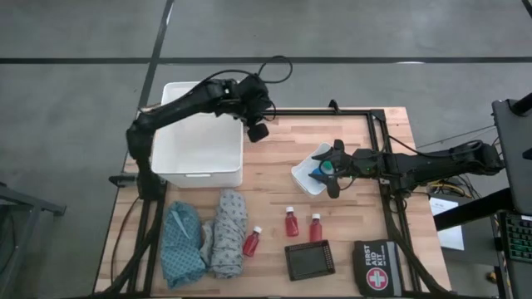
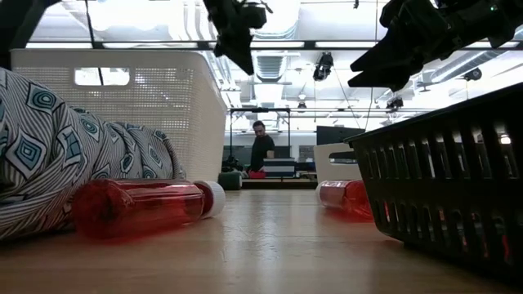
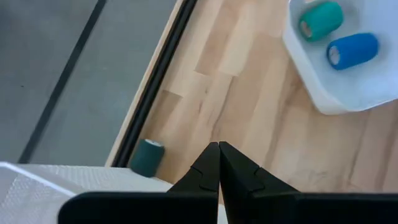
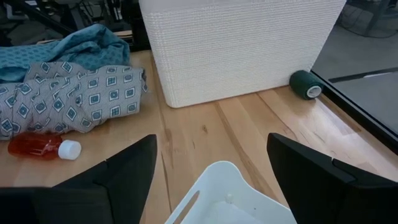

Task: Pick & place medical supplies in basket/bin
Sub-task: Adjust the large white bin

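The wooden table [image 1: 274, 199] carries the white basket [image 1: 202, 133] at its far left corner, well apart from the right gripper. Along the near left edge lie the teal cloth [image 1: 181, 245] and, touching it, the grey patterned cloth [image 1: 228, 232]. A black pouch with a first aid cross [image 1: 376, 267] and a black slotted tray [image 1: 309, 259] sit along the near edge toward the right.

The small white tray [image 1: 307, 173] sits right of centre; the right gripper [image 1: 331, 170] hovers over it, fingers spread wide apart with nothing between them. In the tray, under that gripper, lie the blue roll [image 3: 352, 50] and the green roll [image 3: 320, 20] side by side.

The left gripper [image 1: 257, 130] hangs just beside the basket's right wall, fingers pressed together and empty. A dark green roll [image 4: 306, 84] rests on the table against the basket's far corner.

3 red bottles lie on the wood: 1 [image 1: 252, 242] beside the grey cloth, 2 more [image 1: 292, 222] [image 1: 316, 227] near the slotted tray, all well clear of both grippers.
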Available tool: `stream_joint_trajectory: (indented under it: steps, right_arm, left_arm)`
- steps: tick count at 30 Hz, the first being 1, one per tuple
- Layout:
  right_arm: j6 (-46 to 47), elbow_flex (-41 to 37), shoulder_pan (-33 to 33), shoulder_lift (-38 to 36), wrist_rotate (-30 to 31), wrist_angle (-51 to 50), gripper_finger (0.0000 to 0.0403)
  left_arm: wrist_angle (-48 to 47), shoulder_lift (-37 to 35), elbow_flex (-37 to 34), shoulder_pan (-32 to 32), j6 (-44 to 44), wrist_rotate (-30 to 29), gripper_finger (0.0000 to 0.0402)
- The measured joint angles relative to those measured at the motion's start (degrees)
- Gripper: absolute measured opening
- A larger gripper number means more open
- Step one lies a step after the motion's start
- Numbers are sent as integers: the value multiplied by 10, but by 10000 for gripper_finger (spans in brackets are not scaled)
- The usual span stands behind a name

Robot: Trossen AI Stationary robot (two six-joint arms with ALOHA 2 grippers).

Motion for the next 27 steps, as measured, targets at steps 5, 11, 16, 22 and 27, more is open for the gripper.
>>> stream_joint_trajectory:
  steps: [5, 11, 16, 22, 27]
  right_arm:
    - [0, 0, 0, 0, 0, 0, 302]
    - [0, 0, 0, 0, 0, 0, 311]
    - [0, 0, 0, 0, 0, 0, 308]
    - [0, 0, 0, 0, 0, 0, 299]
    - [0, 0, 0, 0, 0, 0, 297]
  left_arm:
    - [1, 36, -1, 30, 4, -5, 5]
    - [2, 82, -1, 55, 7, -7, 5]
    - [-1, 93, -1, 59, 7, -13, 5]
    - [-7, 63, -1, 56, 14, -16, 5]
    - [-17, -3, -4, 30, -23, -2, 5]
